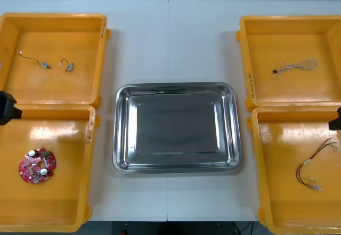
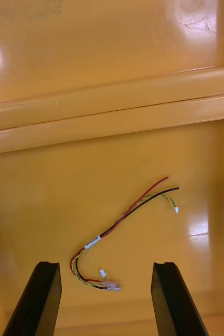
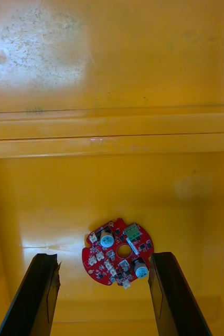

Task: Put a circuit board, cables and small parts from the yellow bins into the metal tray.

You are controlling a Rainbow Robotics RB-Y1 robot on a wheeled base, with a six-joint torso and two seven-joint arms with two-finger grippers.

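Left gripper [image 3: 104,256] hangs released over the round red circuit board [image 3: 118,253] in the near bin [image 1: 53,213] at the tray's [image 1: 176,87] eight o'clock. Right gripper [image 2: 106,264], also released, hovers above the red and yellow cable [image 2: 125,233] at four o'clock. Small metal parts [image 1: 69,66] lie at ten, twisted cable [image 1: 295,66] at two.

The left gripper [image 3: 105,257] and the right gripper [image 2: 106,265] each hold their 2 fingers wide apart.

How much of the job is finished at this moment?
Done: nothing; the metal tray is bare. In hand: nothing; the left tool, open, points at the circuit board, the right tool, open, at the red and yellow cable. Left: both, plus the twisted cable and small metal parts.
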